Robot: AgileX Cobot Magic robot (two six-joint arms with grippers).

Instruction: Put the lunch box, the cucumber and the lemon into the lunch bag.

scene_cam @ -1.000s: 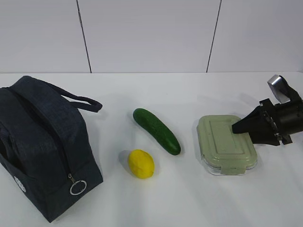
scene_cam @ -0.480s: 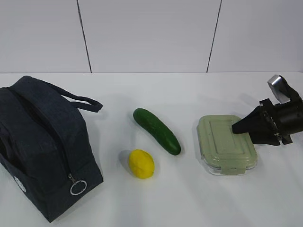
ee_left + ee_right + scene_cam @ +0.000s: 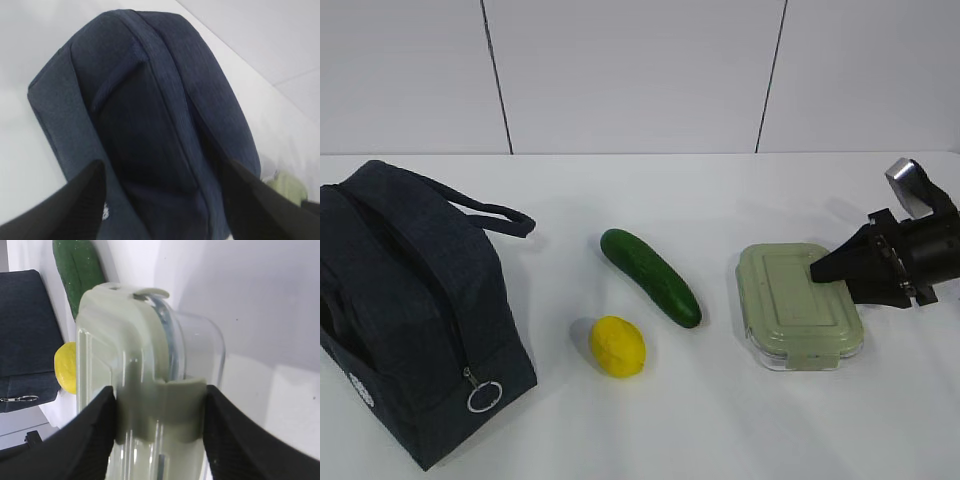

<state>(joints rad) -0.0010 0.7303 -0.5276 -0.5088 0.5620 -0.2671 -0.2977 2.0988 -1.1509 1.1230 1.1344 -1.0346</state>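
Note:
The lunch box [image 3: 790,300], clear with a sage-green lid, sits on the white table at the right. My right gripper [image 3: 825,278] grips its right end; in the right wrist view [image 3: 160,435] both fingers press against the lid's snap clip on the lunch box [image 3: 135,340]. The cucumber [image 3: 650,276] lies at the centre and the lemon [image 3: 618,346] just in front of it. The navy lunch bag [image 3: 410,310] stands at the left. My left gripper [image 3: 165,200] is open, its fingers spread on either side of the bag's top [image 3: 150,100]; it is out of the exterior view.
The bag's silver ring pull [image 3: 483,397] hangs low on its front corner, and a loop handle [image 3: 490,212] sticks out to the right. A white panelled wall runs behind the table. The cucumber [image 3: 80,270], lemon [image 3: 65,367] and bag [image 3: 25,325] show beyond the box.

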